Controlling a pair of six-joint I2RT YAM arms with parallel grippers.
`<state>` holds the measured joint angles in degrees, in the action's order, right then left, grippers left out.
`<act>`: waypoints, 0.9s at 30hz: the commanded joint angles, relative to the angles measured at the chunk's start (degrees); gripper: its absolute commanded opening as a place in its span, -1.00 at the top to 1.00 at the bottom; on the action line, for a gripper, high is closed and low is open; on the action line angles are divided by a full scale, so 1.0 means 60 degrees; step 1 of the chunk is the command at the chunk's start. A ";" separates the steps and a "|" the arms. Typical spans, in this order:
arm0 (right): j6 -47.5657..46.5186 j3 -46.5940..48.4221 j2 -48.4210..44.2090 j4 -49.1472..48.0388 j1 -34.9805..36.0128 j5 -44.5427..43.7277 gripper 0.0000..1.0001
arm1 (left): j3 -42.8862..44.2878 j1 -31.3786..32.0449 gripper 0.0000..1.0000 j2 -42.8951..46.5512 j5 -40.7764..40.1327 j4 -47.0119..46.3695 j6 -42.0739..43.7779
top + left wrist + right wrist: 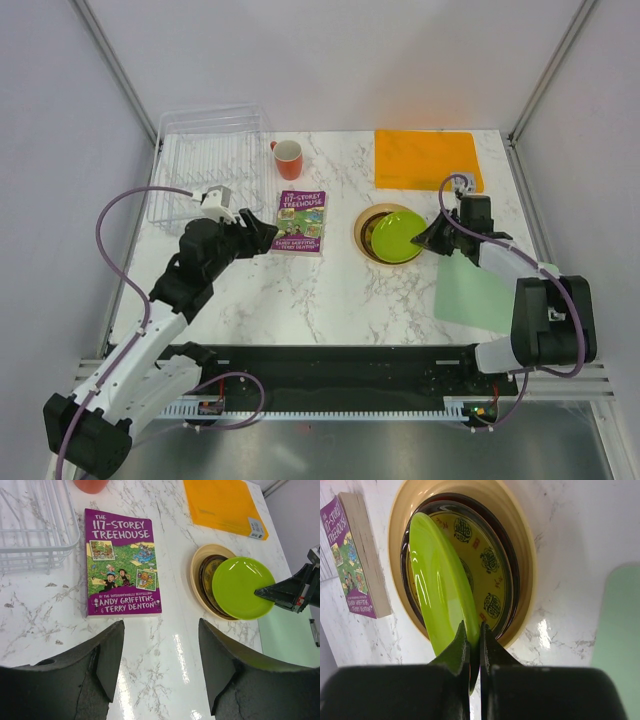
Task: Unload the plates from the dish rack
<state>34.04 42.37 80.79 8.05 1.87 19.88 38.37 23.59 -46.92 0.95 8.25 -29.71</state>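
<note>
**Lime plate pinched at its rim over the stack**

The plates are on the table (pixel 330 300), in one stack to the right of the book (pixel 122 562) and well apart from the rack (pixel 200 150). The rack is clear plastic with ribbed slots and stands at the far left corner.

The pale-yellow plate (pixel 525 545) is the lowest and the widest, so its rim shows all around. Inside it lies a dark plate (pixel 512 575), of which only a thin, glossy rim can be seen. On that one lies the brown-and-yellow plate (pixel 480 545), yellow in the middle with round dark emblems along its border. The lime plate (pixel 440 585) is plain and shiny. It is tilted, with one edge raised and the opposite edge low on the stack.

The right gripper (pixel 471 630) pinches the raised rim of the lime plate between its two fingers. The left gripper (pixel 160 625) hovers above the table near the book, its fingers spread apart and holding nothing.

The purple cover of the book reads "THE 117-STOREY TREEHOUSE" and, below, "ANDY GRIFFITHS & TERRY DENTON". The orange mat (pixel 425 158) carries a small white label (pixel 256 527) at one corner, too small to read. An orange-red mug (pixel 288 158) stands just beside the rack. A green mat (pixel 475 290) lies near the right arm.
</note>
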 commanded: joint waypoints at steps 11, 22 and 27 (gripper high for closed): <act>-0.0151 0.0174 0.1564 -0.2178 -0.0165 0.1917 -0.06 | -0.0242 0.0008 -0.36 0.0231 -0.0715 0.0485 0.0660; -0.1659 0.0833 0.0861 -0.0611 -0.0179 0.0775 -0.35 | -0.0169 0.0008 -0.37 -0.0120 -0.0730 0.0471 0.0660; -0.1953 0.1185 0.0568 0.0019 -0.0179 -0.0029 -0.47 | -0.0184 0.0008 -0.37 -0.0295 -0.0701 0.0368 0.0646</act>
<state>25.82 46.33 87.05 4.86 0.95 24.75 37.10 23.59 -48.07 -2.68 11.25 -27.97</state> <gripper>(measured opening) 0.726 0.684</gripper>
